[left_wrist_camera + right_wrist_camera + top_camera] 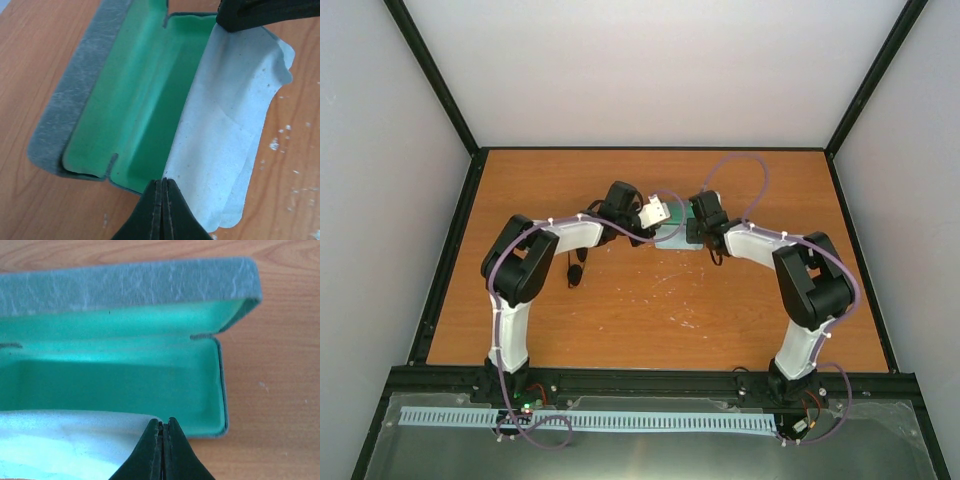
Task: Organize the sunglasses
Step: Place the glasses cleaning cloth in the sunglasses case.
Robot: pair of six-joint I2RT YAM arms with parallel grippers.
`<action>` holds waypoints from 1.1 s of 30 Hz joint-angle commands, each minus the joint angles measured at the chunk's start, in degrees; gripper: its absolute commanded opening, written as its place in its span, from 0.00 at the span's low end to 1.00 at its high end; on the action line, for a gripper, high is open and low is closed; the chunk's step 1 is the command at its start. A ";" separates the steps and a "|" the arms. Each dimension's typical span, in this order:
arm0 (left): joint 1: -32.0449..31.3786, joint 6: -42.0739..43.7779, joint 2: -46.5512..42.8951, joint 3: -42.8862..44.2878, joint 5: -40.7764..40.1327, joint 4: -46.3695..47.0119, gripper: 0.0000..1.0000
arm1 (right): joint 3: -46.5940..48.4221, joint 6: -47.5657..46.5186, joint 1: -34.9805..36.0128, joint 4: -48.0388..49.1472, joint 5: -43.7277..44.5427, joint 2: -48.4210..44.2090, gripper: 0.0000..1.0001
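Here's our worry: the cleaning cloth (225, 125) hangs over the front wall of the open glasses case (140, 100). Part of it is held up between the grippers, part spills onto the counter (30, 60). Pull unevenly and we could lose it from one pinch, or drag that light case across the wood. Push it in bunched up and the lid may trap an edge, with little room left inside.

And look where the sunglasses (576, 272) are: out on the counter, well apart from the case, close under the left forearm. A low swing of that arm could knock them.

Now the grips. The left gripper (162, 182) has its fingers pressed fully together, on the cloth's near edge right at the case wall, as best we can judge. The right gripper (164, 424) tells the same story, clamped tight on the cloth's other corner, just beside the case's end wall.
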 commanded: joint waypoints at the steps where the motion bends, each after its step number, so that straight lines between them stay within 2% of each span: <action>1: 0.92 1.23 2.37 4.29 0.57 -0.80 0.00 | 3.37 -1.80 -1.19 0.98 0.09 2.14 0.03; 23: 1.56 2.28 9.83 14.10 0.72 -2.87 0.01 | 8.12 -4.27 -4.06 2.18 -0.77 8.44 0.03; 33: 1.56 2.97 10.89 14.40 -0.33 -1.98 0.01 | 7.09 -4.94 -4.15 6.11 1.49 9.08 0.03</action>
